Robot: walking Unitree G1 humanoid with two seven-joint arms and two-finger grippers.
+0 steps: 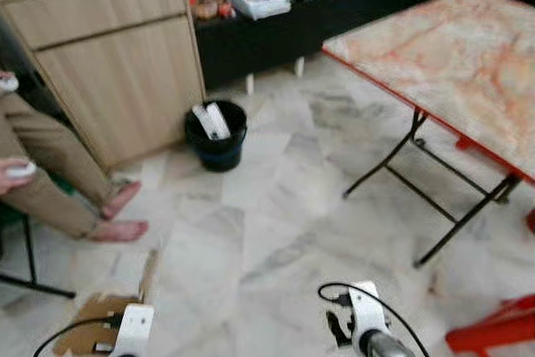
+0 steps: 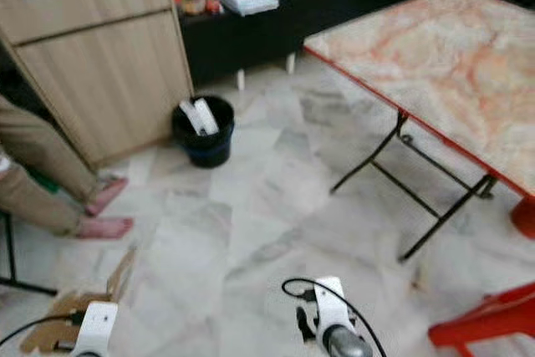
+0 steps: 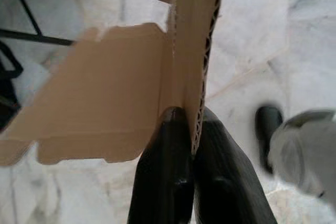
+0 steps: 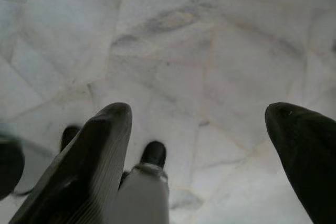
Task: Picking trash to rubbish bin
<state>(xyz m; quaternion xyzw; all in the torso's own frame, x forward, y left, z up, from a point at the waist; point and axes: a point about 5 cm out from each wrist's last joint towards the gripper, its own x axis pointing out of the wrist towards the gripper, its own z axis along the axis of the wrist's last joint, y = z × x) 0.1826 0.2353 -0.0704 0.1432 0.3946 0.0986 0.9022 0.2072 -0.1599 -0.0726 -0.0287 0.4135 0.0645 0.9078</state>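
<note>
Corrugated cardboard piece (image 3: 121, 93), low left in the head view, is pinched at its edge by the left gripper (image 3: 191, 124), looking light and stiff; the right gripper (image 4: 199, 129) hangs spread.

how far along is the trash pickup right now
Partly done: the black bin by the wooden cabinet already holds white trash. In hand: the left hand is shut on a cardboard piece. Left: carry it across the floor to the bin and drop it. The right hand is open, over bare floor.
</note>
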